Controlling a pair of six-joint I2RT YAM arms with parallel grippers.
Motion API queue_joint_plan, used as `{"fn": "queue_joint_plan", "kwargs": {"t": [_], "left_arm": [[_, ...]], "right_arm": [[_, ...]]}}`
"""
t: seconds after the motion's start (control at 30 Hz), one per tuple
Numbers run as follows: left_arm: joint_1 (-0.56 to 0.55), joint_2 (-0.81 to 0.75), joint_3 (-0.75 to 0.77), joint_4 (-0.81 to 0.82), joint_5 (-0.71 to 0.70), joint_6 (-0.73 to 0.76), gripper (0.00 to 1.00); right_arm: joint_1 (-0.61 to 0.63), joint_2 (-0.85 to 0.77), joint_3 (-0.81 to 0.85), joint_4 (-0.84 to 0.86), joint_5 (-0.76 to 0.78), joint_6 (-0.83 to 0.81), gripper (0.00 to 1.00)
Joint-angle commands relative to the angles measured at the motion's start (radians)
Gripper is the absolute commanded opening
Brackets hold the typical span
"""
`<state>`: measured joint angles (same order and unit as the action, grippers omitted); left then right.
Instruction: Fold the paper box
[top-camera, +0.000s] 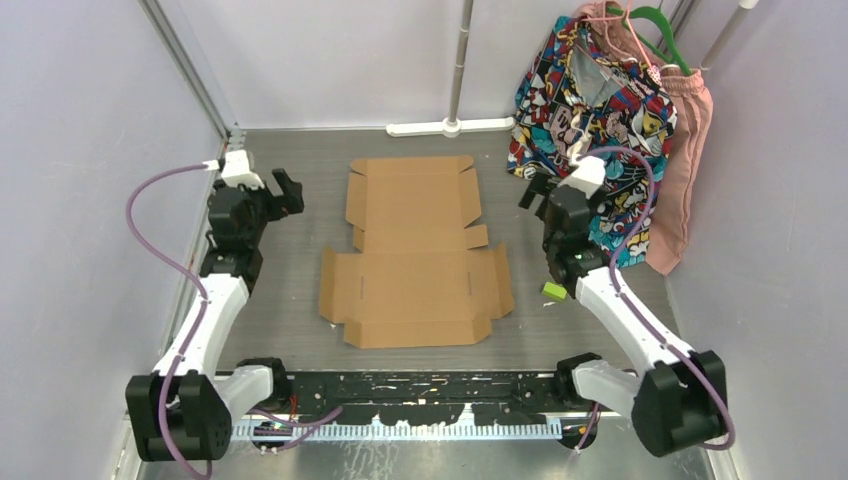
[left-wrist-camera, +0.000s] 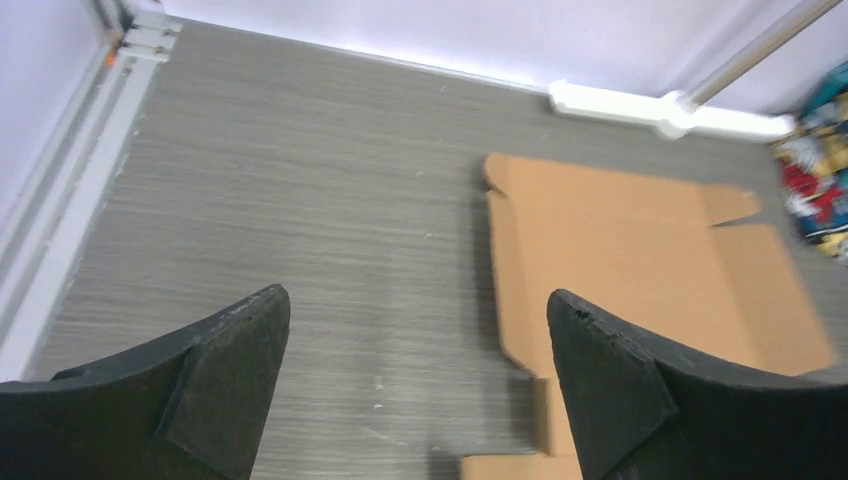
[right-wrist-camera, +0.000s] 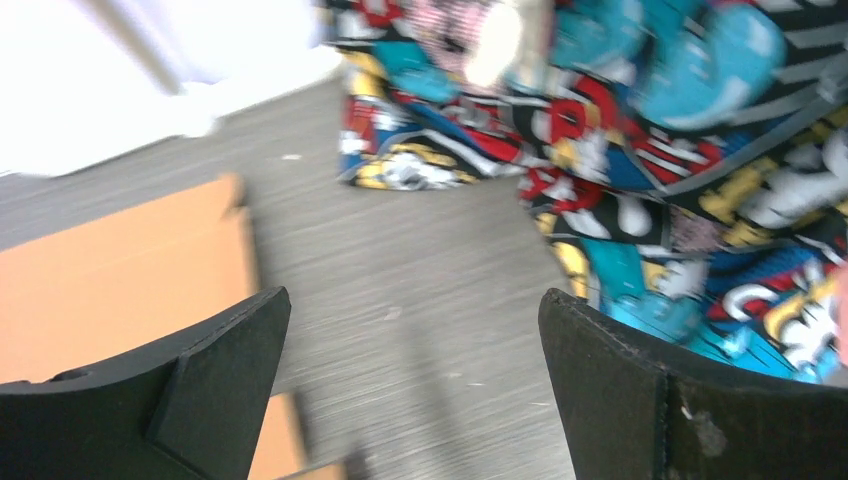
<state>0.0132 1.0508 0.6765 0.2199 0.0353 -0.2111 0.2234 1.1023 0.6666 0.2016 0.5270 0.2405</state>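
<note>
The paper box (top-camera: 415, 255) lies flat and unfolded on the grey table as a brown die-cut cardboard sheet with flaps and slots. My left gripper (top-camera: 283, 190) is open and empty, held above the table to the left of the sheet's far half. Its wrist view shows the sheet (left-wrist-camera: 640, 260) to the right of the open gripper (left-wrist-camera: 418, 305). My right gripper (top-camera: 534, 192) is open and empty, held to the right of the sheet's far half. Its wrist view shows the sheet's edge (right-wrist-camera: 120, 280) at left, beyond the open gripper (right-wrist-camera: 415, 305).
A colourful patterned shirt (top-camera: 590, 110) and a pink garment (top-camera: 685, 170) hang on hangers at the back right; the shirt fills the upper right of the right wrist view (right-wrist-camera: 650, 150). A white pole base (top-camera: 450, 127) sits at the back wall. A small green object (top-camera: 553, 291) lies beside the right arm.
</note>
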Motion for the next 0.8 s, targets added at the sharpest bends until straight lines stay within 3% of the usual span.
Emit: {"fn": "queue_joint_plan", "kwargs": {"t": [0.0,0.1,0.2,0.3,0.4,0.77], "left_arm": [[-0.004,-0.031,0.217,-0.307,0.167,-0.211,1.0],[-0.004,0.002,0.227,-0.164,0.433,-0.284,1.0],[0.035,0.087,0.218,-0.078,0.459,-0.511,1.0],[0.043,0.235,0.345,-0.215,0.59,-0.492,1.0],[0.002,0.371,0.527,-0.525,0.494,-0.384,1.0],[-0.004,0.482,0.614,-0.637,0.377,-0.346,1.0]], "right_arm": [[0.128,-0.105,0.159,-0.271,-0.089,0.01,1.0],[0.098,-0.101,0.119,-0.23,-0.209,0.159,1.0],[0.059,0.027,0.25,-0.38,-0.384,0.173,1.0],[0.058,0.135,0.408,-0.513,-0.45,0.131,1.0],[0.057,0.195,0.487,-0.567,-0.43,0.119,1.0],[0.055,0.596,0.951,-0.899,-0.631,0.017,0.96]]}}
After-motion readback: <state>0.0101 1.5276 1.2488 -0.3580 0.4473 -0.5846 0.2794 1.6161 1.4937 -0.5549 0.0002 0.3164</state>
